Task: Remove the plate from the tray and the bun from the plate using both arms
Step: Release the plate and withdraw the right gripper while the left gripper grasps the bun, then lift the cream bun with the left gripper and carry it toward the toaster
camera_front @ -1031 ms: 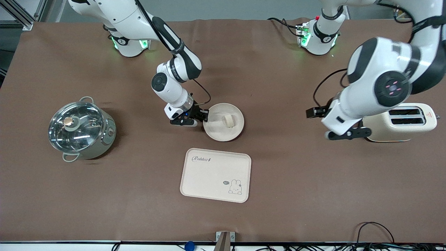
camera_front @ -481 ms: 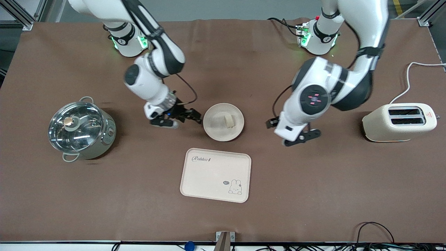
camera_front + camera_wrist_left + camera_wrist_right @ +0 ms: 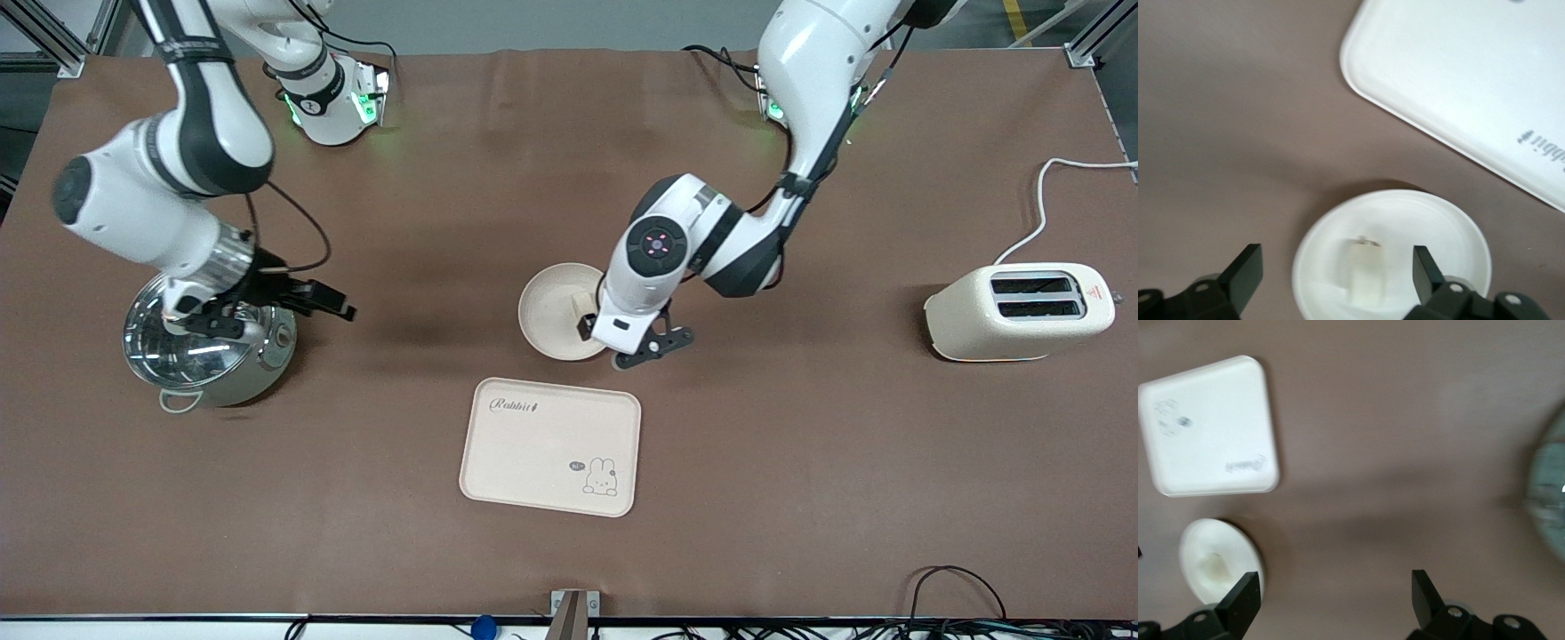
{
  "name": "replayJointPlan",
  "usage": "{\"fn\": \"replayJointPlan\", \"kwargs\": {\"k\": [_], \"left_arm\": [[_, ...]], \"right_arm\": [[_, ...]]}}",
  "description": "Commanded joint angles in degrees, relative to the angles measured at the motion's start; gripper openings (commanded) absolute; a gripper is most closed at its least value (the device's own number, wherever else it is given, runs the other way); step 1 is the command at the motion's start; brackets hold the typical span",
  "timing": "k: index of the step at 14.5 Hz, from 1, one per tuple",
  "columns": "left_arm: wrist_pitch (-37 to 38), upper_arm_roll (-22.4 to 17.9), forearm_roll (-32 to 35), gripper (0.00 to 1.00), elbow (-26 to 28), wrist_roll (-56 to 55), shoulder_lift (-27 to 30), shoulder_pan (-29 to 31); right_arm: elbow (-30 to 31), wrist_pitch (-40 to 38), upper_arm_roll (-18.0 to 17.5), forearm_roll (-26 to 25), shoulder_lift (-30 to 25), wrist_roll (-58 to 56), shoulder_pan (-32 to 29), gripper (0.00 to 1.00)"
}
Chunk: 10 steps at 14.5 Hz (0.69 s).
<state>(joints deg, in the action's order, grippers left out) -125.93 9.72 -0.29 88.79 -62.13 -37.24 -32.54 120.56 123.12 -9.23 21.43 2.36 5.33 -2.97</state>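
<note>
Two grippers, both spread and empty: left gripper (image 3: 1337, 267) over the bun (image 3: 1365, 283) on the plate (image 3: 544, 302), mid-table, off the tray (image 3: 551, 446); right gripper (image 3: 267, 307) above the pot (image 3: 206, 342). Risk: plate tipped or shoved if a finger catches its rim.

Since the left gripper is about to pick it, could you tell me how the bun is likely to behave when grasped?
The bun looks small and chunky, so probably light. Its blocky shape suggests it should not roll readily. It sits loose on the smooth plate, so it may slide if one finger touches first. The open left gripper hangs over it.
</note>
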Motion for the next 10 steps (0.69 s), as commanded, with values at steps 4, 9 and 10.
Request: {"fn": "replayJointPlan", "kwargs": {"k": [4,9,10], "left_arm": [[-4.0,-0.2,-0.5,0.87,-0.4,-4.5,-4.7,-4.5],[-5.2,-0.2,-0.5,0.70,1.1,-4.6,-6.0,-6.2],[-5.4,-0.2,-0.9,0.61,1.1,-4.7,-6.6,-6.3]], "right_arm": [[-16.4,-23.4,9.3,-15.5,-2.4,-6.3,2.7,1.00],[-25.0,-33.6,14.9,-21.0,-5.6,-9.1,3.2,1.00],[-25.0,-33.6,14.6,-22.6,-7.2,-8.8,3.2,1.00]]}}
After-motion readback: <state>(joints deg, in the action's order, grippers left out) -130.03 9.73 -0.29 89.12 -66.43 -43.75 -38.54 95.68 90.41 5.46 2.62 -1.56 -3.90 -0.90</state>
